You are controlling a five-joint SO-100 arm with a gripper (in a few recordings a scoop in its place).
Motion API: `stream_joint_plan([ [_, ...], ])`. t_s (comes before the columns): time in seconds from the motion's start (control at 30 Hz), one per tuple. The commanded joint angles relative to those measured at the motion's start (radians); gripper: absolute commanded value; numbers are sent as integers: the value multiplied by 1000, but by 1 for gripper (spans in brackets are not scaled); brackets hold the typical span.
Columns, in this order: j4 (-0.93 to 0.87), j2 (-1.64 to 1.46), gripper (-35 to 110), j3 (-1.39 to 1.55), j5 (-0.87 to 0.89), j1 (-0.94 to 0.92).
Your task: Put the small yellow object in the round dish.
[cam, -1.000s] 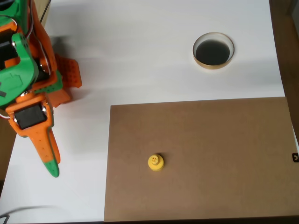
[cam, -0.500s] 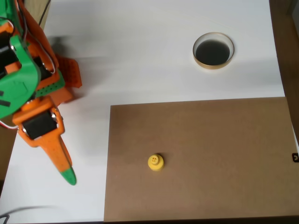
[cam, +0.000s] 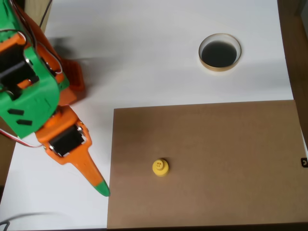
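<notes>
On the brown board [cam: 207, 163], left of its centre and about midway between the far and near edges in the overhead view: small yellow object [cam: 160, 167], bright plastic, standing upright with its narrower knob facing up to the camera. From above it reads as round, so no long axis can be told. A few tiny dark marks show on the knob; no lettering can be read.

Round dish [cam: 220, 52]: pale tan rim, black inside, resting on the white tabletop [cam: 144, 57] beyond the board's far edge, toward the upper right, well apart from the yellow piece.

Surface: white tabletop with the flat brown board laid over its lower right part. Darker brown floor or furniture shows past the right edge, with a small dark mark at the far right.

Hand [cam: 98, 186]: orange with a green tip, pointing down and to the right, its tip over the white tabletop just beside the board's left edge, apart from the yellow object. Fingers are part open, holding nothing. Green and orange arm body [cam: 29, 96] occupies the upper left.
</notes>
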State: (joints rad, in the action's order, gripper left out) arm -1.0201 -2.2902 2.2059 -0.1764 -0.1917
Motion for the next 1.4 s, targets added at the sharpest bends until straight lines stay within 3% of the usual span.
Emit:
stream_joint_plan([
  [0.0,-34,58,28,-137,8,17],
  [0.87,-331,618,29,-630,117,192],
  [1.37,-334,784,28,-652,160,281],
])
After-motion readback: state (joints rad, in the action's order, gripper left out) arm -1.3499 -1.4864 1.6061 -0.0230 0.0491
